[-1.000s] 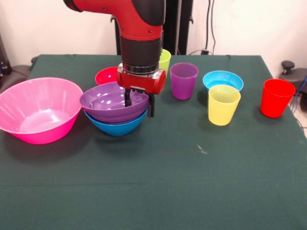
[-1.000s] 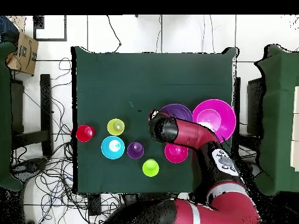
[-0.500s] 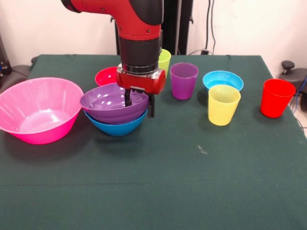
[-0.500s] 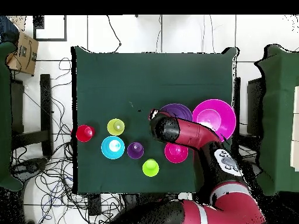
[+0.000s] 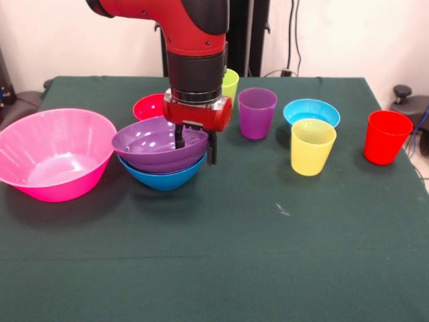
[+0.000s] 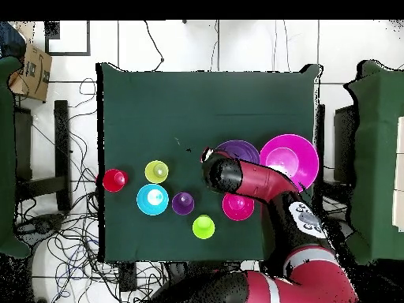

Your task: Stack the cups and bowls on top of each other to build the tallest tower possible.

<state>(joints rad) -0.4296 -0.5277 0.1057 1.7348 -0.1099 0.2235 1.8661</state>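
A large purple bowl (image 5: 151,142) sits nested in the medium blue bowl (image 5: 161,178), the two forming a low tower. My gripper (image 5: 196,144) hangs over the purple bowl's right rim, open, one finger inside the bowl and the other outside it. In the overhead view the arm (image 6: 237,175) covers the gripper. A very large pink bowl (image 5: 53,154) stands left of the pile and a small red bowl (image 5: 149,106) behind it. Lime (image 5: 230,84), purple (image 5: 257,113), yellow (image 5: 312,146) and red (image 5: 387,137) cups stand upright to the right.
A light blue bowl (image 5: 311,111) stands behind the yellow cup. The green table (image 5: 221,255) ends close beyond the red cup at the right edge. Cables lie on the floor around the table (image 6: 205,102) in the overhead view.
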